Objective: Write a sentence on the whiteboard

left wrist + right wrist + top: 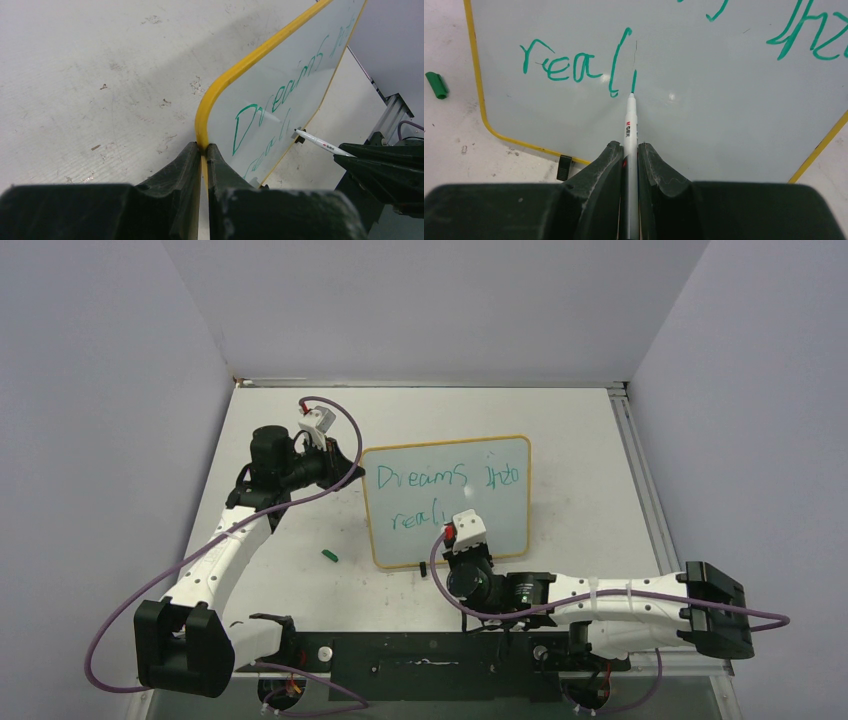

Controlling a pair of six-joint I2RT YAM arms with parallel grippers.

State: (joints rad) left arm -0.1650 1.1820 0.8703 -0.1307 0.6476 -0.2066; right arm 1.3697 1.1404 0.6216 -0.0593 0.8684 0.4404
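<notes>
Whiteboard (pixel 440 502) is standing propped up around the middle of the worktop (pixel 580 440), its face tilting toward the near edge where the arms are bolted. Left gripper (pixel 204 150) is pinching the yellow frame at the board's left edge, jaws closed tight on it, likely bracing the board so it is not sliding or tipping under pen pressure. Right gripper (pixel 629 150) is clamping a white marker (pixel 630 120) lengthwise between its jaws, tip pointing forward and touching the board face. Sentence (pixel 561 67) is showing in green, "Dreams into" on the top line and "real" on the lower line, with a short fresh stroke right at the marker tip, so the second line is looking unfinished and the step in hand is probably the next letter. Right arm is reaching in low from the near-right side, keeping the upper line uncovered. Green cap (pixel 330 555) is lying loose on the worktop just off the board's lower left corner, apart from both arms. A black clip foot (pixel 564 167) is sitting under the bottom frame, left of the marker. Nothing is blocking the blank stretch to the right of the tip; the board's right edge is the only limit there.
</notes>
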